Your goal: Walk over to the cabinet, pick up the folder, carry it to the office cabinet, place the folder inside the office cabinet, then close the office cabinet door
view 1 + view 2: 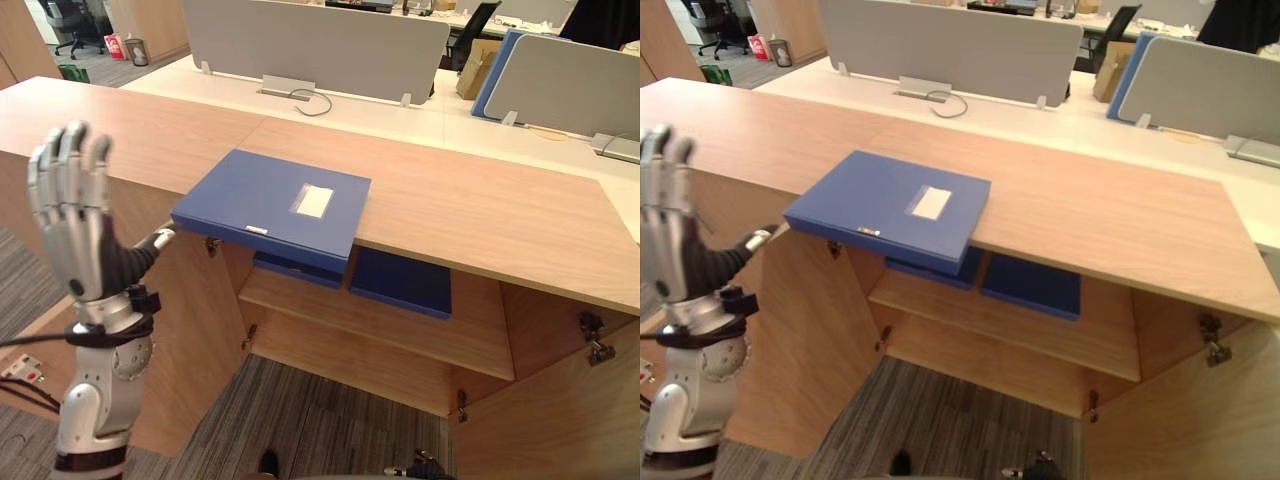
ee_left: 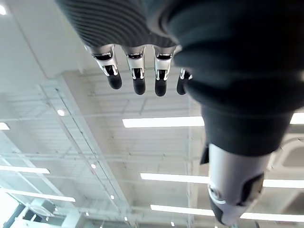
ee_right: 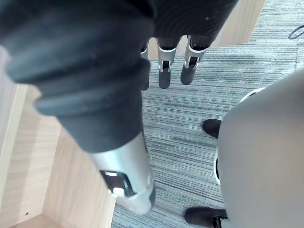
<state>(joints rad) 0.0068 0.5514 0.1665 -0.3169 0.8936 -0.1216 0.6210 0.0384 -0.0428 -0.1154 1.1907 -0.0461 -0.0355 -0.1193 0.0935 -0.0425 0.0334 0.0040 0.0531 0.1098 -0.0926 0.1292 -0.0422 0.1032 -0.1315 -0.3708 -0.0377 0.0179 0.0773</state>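
Note:
A flat blue folder (image 1: 275, 205) with a white label lies on the wooden cabinet top (image 1: 480, 210), its near edge hanging over the front. My left hand (image 1: 70, 215) is raised upright to the left of the folder, open with straight fingers, and holds nothing. Its thumb points toward the folder's near left corner and stops just short of it. In the left wrist view, the left hand's fingers (image 2: 137, 78) point up at the ceiling. My right hand (image 3: 164, 76) hangs low over the carpet, fingers straight and empty.
Below the top, the cabinet stands open, with two more blue folders (image 1: 400, 283) on its shelf (image 1: 380, 330). One open door (image 1: 190, 330) is on the left, another (image 1: 560, 400) on the right. Grey desk dividers (image 1: 310, 45) stand behind.

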